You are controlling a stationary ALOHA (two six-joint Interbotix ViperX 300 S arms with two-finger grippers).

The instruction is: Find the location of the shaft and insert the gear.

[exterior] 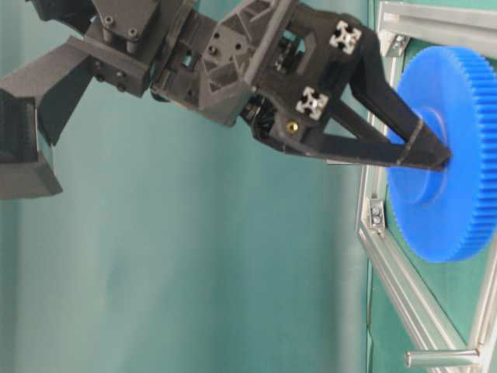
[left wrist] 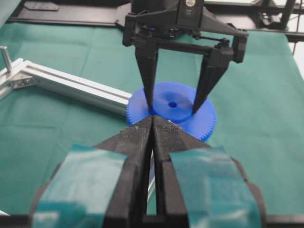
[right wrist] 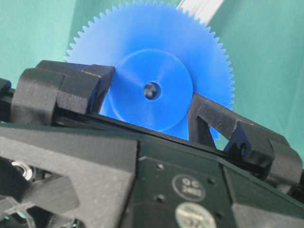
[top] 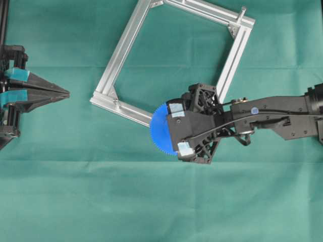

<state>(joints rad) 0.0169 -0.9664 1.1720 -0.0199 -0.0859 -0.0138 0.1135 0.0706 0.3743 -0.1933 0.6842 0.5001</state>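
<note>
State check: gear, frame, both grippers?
gear: flat, gripped by its raised hub, overlapping the frame's lower corner.
aluminium frame: flat on the cloth, upright peg at the far corner.
right gripper: jaws closed on the hub.
left gripper: jaws shut, empty, apart.

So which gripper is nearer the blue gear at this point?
Right. The right gripper has its fingers on either side of the gear's raised hub, at the frame's lower corner. The left gripper sits shut at the table's left edge, well clear.
</note>
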